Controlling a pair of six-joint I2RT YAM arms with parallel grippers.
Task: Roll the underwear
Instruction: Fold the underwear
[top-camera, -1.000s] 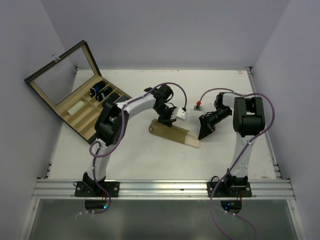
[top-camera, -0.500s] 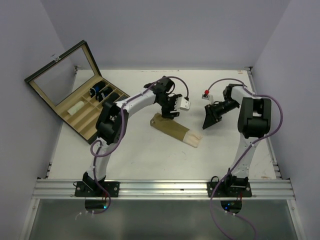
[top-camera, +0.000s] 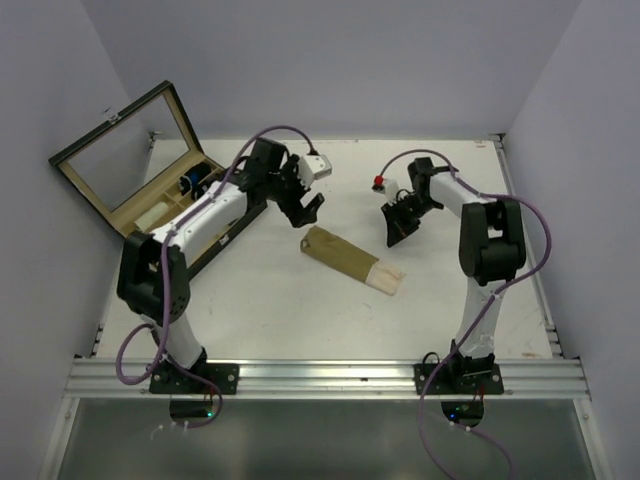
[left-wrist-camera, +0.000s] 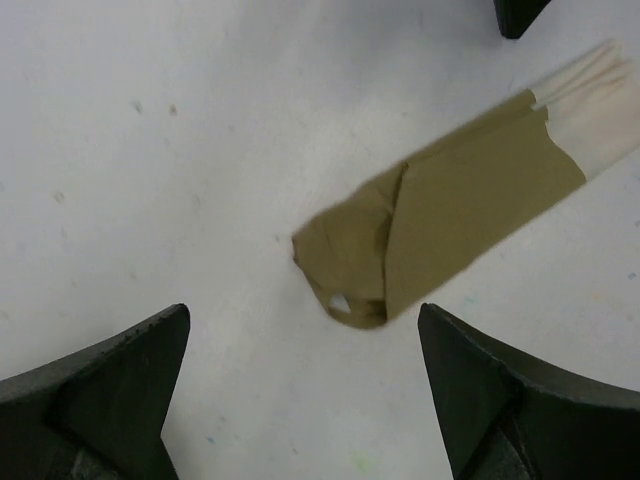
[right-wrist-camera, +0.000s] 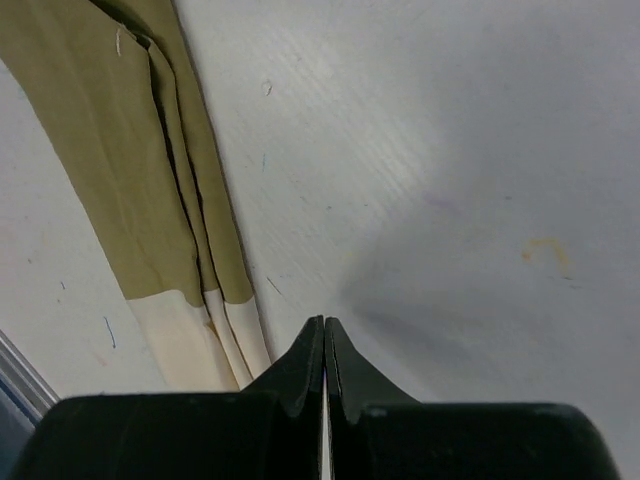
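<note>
The left arm's fingers (left-wrist-camera: 110, 395) hang spread wide and empty above the olive end of the underwear (top-camera: 343, 257). It lies in the middle of the surface (top-camera: 260, 310), folded into a long strip with its pale waistband (top-camera: 390, 277) toward the right. The right arm's fingers (right-wrist-camera: 300, 385) are pinched together on nothing, near that waistband end. I'd say the folding is done and the rolling not begun; next, one end needs gripping and turning over.

You look down on a white table (top-camera: 300, 320) filling the middle of the frame, boxed in by plain pale lavender walls (top-camera: 340, 60) at the top and both sides. An aluminium rail (top-camera: 330, 378) crosses the bottom. The light is soft and even.
</note>
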